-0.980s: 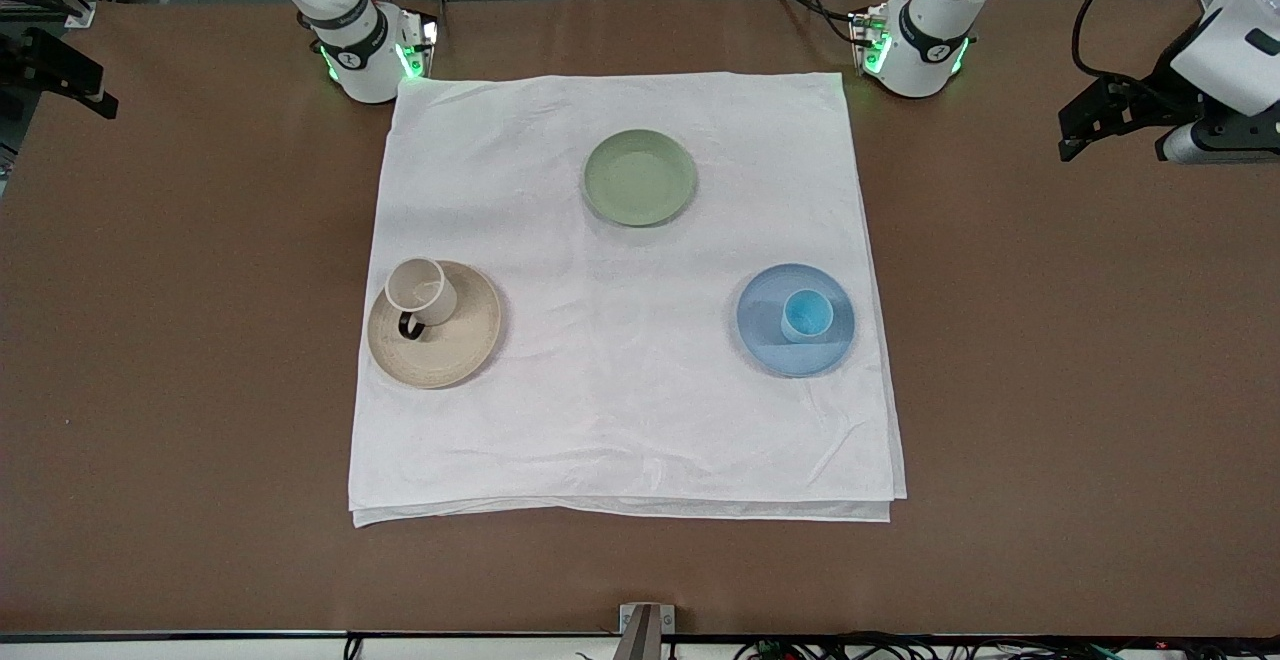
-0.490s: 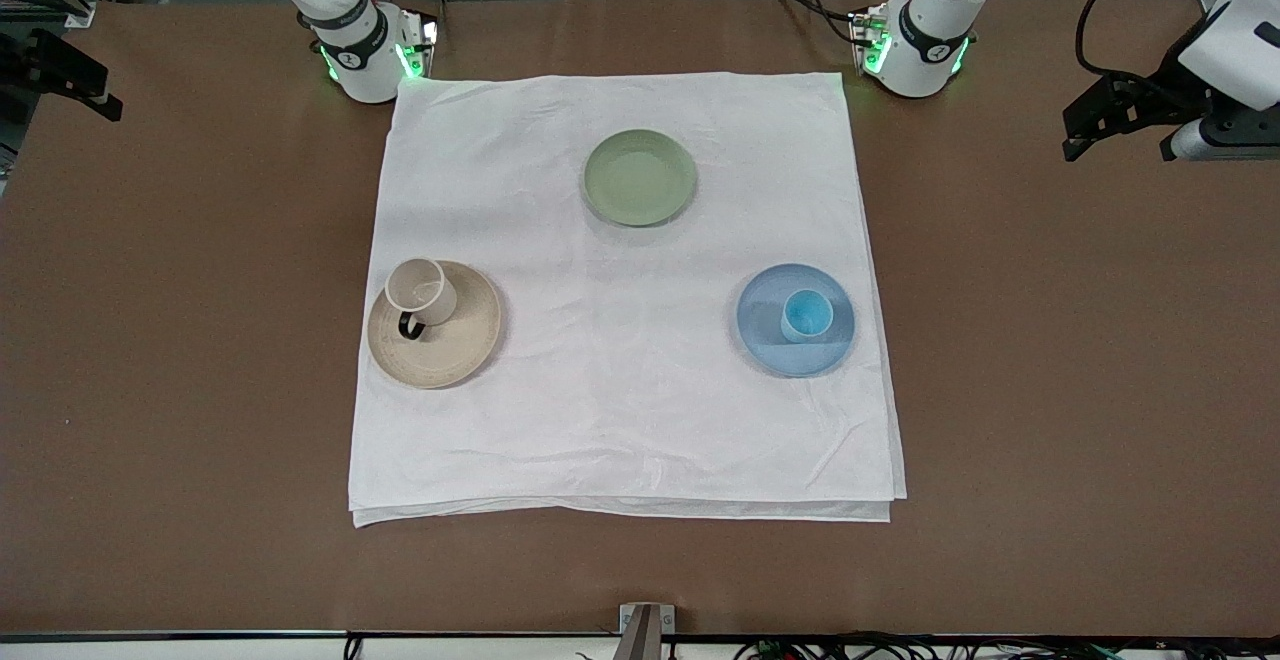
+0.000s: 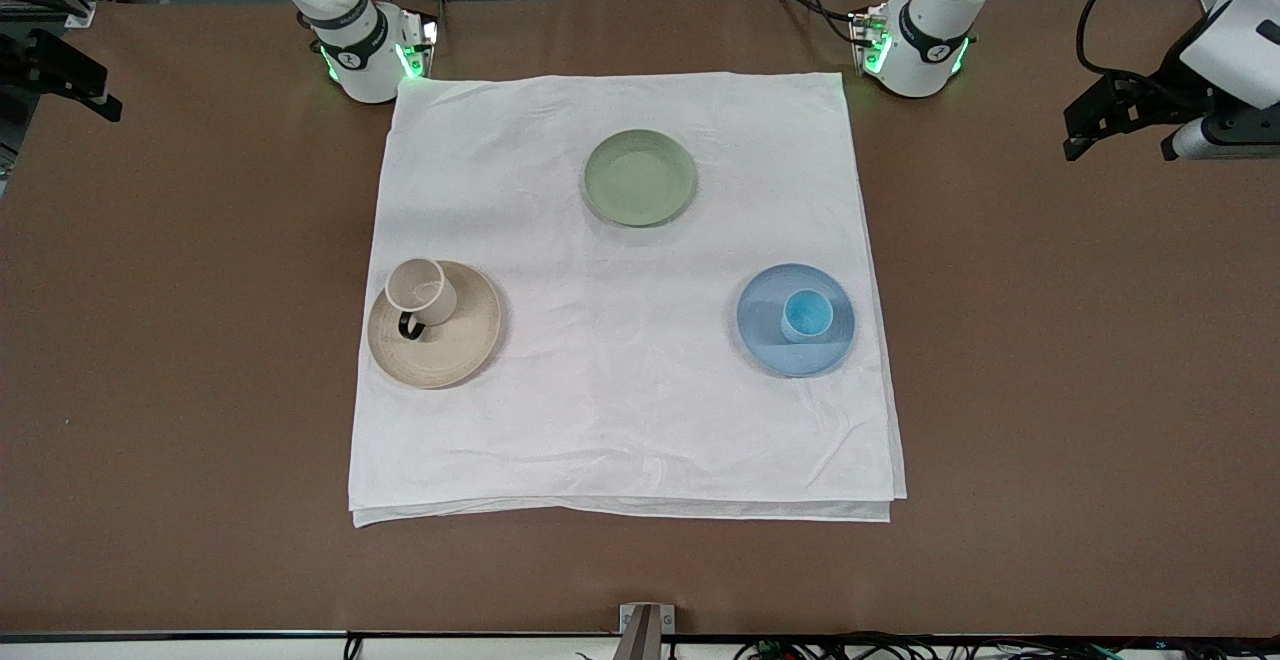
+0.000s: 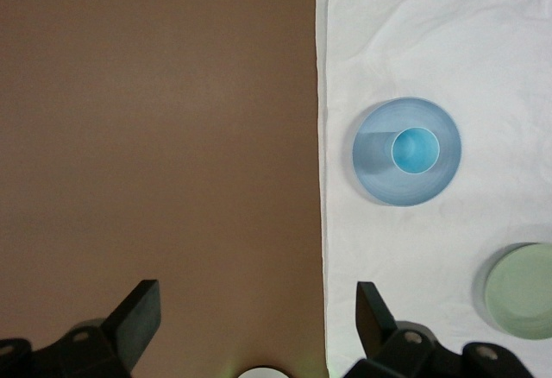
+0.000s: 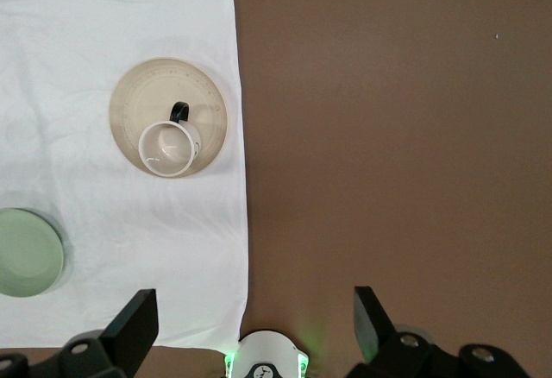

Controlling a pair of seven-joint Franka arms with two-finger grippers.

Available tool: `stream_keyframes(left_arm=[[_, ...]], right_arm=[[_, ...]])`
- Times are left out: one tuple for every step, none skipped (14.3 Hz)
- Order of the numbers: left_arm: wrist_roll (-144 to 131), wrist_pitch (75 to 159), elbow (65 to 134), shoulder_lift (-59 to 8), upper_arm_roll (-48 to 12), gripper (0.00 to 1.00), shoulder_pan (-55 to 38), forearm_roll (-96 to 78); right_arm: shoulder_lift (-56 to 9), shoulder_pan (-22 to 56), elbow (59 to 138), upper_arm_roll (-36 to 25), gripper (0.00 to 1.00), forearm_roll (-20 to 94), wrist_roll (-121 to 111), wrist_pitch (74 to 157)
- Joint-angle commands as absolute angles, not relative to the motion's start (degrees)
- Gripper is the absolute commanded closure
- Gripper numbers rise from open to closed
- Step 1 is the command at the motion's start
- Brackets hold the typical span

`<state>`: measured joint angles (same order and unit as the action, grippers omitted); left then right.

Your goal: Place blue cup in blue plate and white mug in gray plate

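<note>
Blue cup point(image 3: 806, 315), a small light-blue handleless tumbler with a bright sky-blue inside, stands upright on the round dusty-blue plate point(image 3: 768, 338), slightly off centre, toward the left arm's end of the counter. Small cream-white mug with a thin dark loop handle point(image 3: 421, 292) stands upright on the round beige ridged plate point(image 3: 460, 345), set toward that plate's edge nearest the right arm's base, its handle pointing toward the counter's front edge. Both plates lie on a white cloth point(image 3: 620, 420) spread over the middle of the brown counter point(image 3: 150, 390). A pale green round plate point(image 3: 640, 178), bare, lies on the cloth nearer the counter's robot-side edge, between the two bases.

Judgement: both placements look done, each vessel resting free on its matching plate.

Left gripper point(image 4: 257, 316) hangs high over bare counter by the left arm's end, well apart from the cloth; its jaws stand wide with nothing between them. Right gripper point(image 5: 255, 319) hangs high over bare counter at the right arm's end, well out to the side of its own base; jaws likewise wide and empty. Parked out there, both arms leave the cloth and crockery unobstructed, which fits a task at its close; both wait.

Against the pictures from half a second and a second back: cup, mug and all three plates sit exactly as they did. The left arm's hand has barely moved at the counter's corner since a second ago, and hardly at all in the last half second.
</note>
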<state>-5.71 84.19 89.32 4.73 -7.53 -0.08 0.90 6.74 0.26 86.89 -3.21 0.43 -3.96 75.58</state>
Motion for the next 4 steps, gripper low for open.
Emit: stream_keyframes(left_arm=[[-4.6, 83.8, 88.5, 5.1, -7.3, 0.00, -0.1, 0.0], [-4.7, 83.7, 88.6, 5.2, -7.3, 0.00, -0.1, 0.0], [-4.6, 83.0, 88.5, 5.1, -7.3, 0.00, -0.1, 0.0], [-4.6, 83.0, 88.5, 5.2, -7.2, 0.00, -0.1, 0.0]], right_arm=[[8.3, 1.2, 88.6, -4.0, 0.00, 1.2, -3.1, 76.3], [8.3, 1.2, 88.6, -4.0, 0.00, 1.2, -3.1, 76.3], [8.3, 1.1, 88.6, -4.0, 0.00, 1.2, -3.1, 76.3], [8.3, 1.2, 88.6, -4.0, 0.00, 1.2, -3.1, 76.4]])
